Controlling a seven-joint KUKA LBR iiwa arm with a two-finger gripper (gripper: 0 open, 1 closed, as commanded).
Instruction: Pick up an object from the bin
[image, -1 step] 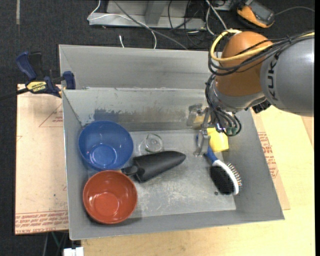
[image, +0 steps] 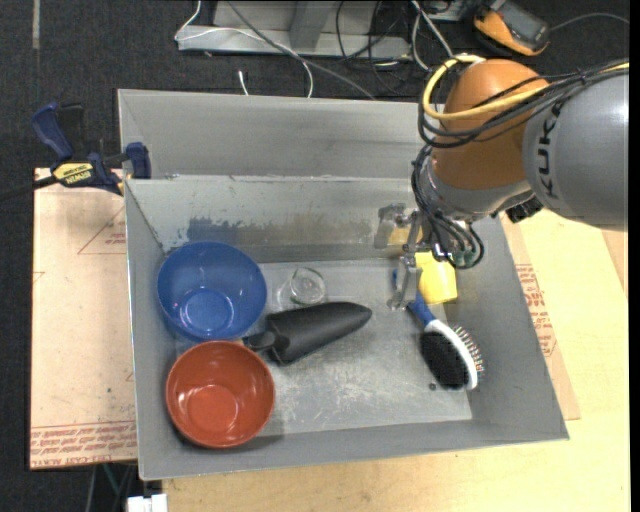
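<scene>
Yellow block (image: 438, 283) is noted at the right rear of the grey bin (image: 300, 215), just beside the jaws; a black brush (image: 447, 357) is seen just beside it. Jaw opening cannot be told.

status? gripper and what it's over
Gripper low in right half of bin. Just over the blue handle of a black hairbrush, yellow block beside it. Blue bowl and red bowl far left, not in the way.

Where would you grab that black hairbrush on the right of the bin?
Probably best to take the hairbrush by its slim blue-and-white handle, coming from straight above and closing across its width. It lies flat, its bristled head is broad, and the handle is the narrow part.
</scene>
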